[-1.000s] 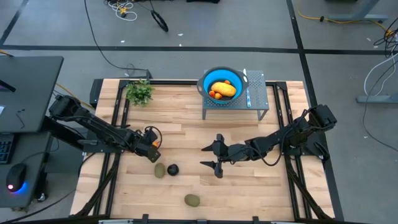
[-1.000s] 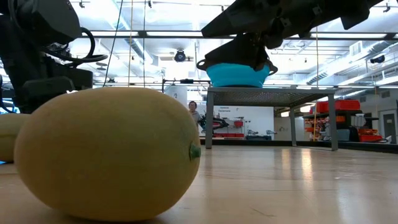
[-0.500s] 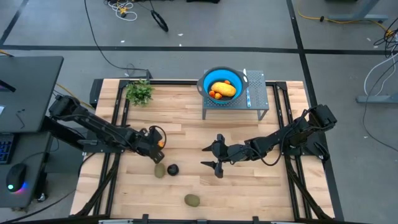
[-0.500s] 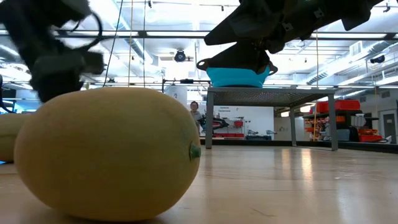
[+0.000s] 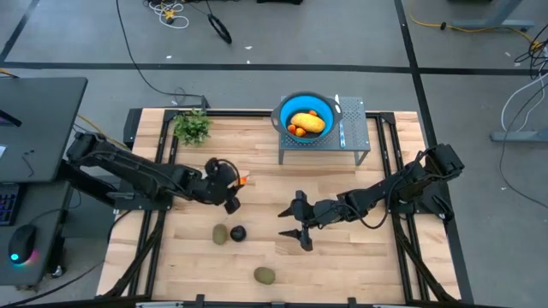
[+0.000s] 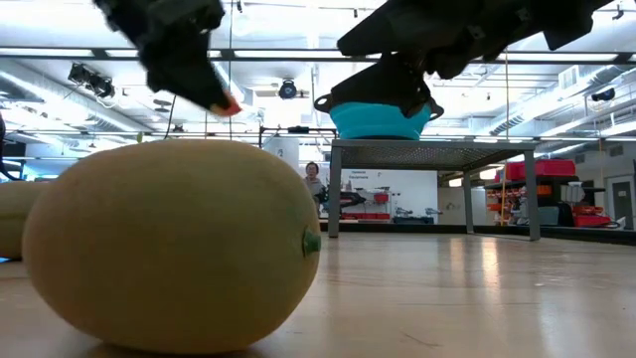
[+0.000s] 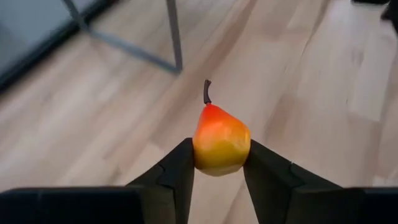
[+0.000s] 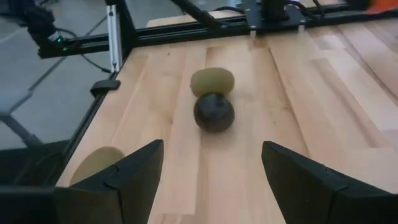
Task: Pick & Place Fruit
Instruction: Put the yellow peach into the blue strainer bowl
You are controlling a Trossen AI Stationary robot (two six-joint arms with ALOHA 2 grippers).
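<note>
My left gripper hangs above the table's middle left, shut on a small orange-red toy pear, which also shows in the low view. My right gripper hovers open at the table's middle and holds nothing. It points toward a blackish round fruit and an olive-green oval that lie touching on the table. A second green oval lies near the front edge. A blue bowl on a grey stand holds the yellow-orange piece and small orange ones. My left gripper pinches the pear's wide lower body between its two fingers, one on each side. The fingers slant down toward the table's right. The pear is lifted clear of the table, and its stem points away from the gripper.
A leafy green sprig lies at the far left of the table. A pale striped strip lies on the stand beside the bowl. Bare wood lies between the stand and the two grippers. A person stands far off in the room.
My left gripper has risen and gone toward the table's far right, toward the stand, rolling its wrist on the way. The pear has stayed between its fingers and is now well above the table.
</note>
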